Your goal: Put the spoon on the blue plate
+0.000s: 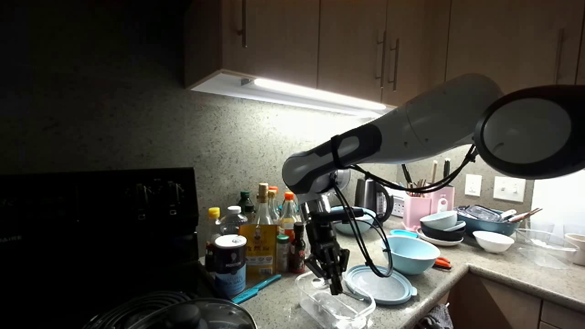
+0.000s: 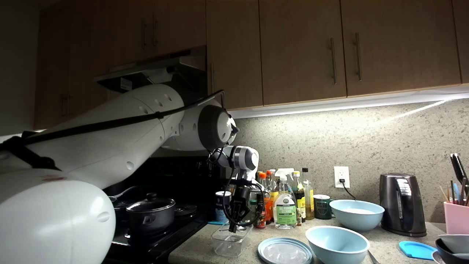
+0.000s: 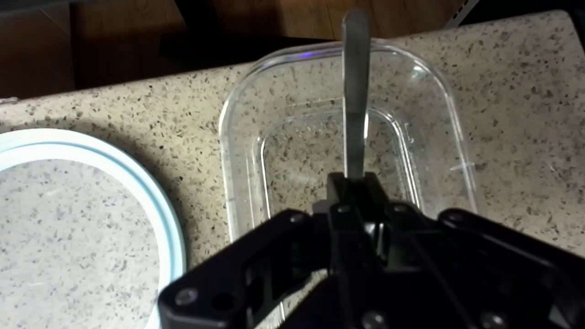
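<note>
My gripper (image 1: 337, 289) is shut on the spoon, also seen in an exterior view (image 2: 233, 228) and in the wrist view (image 3: 354, 183). The spoon's metal handle (image 3: 356, 77) sticks out from the fingertips toward the counter's front edge. Its bowl (image 1: 320, 283) shows on the far side of the fingers in both exterior views (image 2: 242, 228). The spoon is over a clear plastic container (image 2: 229, 246); its exact height is hard to tell. The blue plate (image 1: 384, 285) lies flat beside the container, and it also shows in an exterior view (image 2: 285, 253) and at the wrist view's left (image 3: 160, 201).
A light-blue bowl (image 1: 413, 256) stands just behind the plate. Bottles (image 2: 285, 209) and a salt canister (image 1: 231, 265) line the wall side. A teal knife (image 1: 256, 289) lies near the stove, which holds a pot (image 2: 151, 216). The counter's front edge (image 3: 137, 84) is close.
</note>
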{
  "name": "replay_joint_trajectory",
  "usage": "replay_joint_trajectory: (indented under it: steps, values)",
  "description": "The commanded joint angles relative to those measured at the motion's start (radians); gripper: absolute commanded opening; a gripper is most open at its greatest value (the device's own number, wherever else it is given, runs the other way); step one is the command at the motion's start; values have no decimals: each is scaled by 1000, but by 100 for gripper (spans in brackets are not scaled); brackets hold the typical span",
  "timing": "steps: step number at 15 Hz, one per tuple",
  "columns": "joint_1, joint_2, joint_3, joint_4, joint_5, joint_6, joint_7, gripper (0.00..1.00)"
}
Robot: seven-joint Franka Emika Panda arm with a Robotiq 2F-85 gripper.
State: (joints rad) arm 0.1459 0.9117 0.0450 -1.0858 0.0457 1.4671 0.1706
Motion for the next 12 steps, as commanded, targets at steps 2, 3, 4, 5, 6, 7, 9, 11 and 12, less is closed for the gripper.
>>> replay_joint_trajectory:
  steps: [2,3,4,5,6,7,9,11,12]
  values:
    - [15,-214,-21,-233,-24,83,44,5]
    - [16,-249,-28,-267,-34,96,56,5]
    - [17,-286,-35,-304,-42,109,70,5]
    - [12,-323,-40,-343,-42,120,88,5]
    - [10,-358,-46,-381,-43,134,104,5]
    - [4,-393,-52,-422,-41,146,119,5]
    - [-10,-458,-68,-507,-36,170,143,5]
    - [-36,-516,-79,-596,-21,209,131,5]
    - [-46,-544,-81,-643,-15,235,121,6]
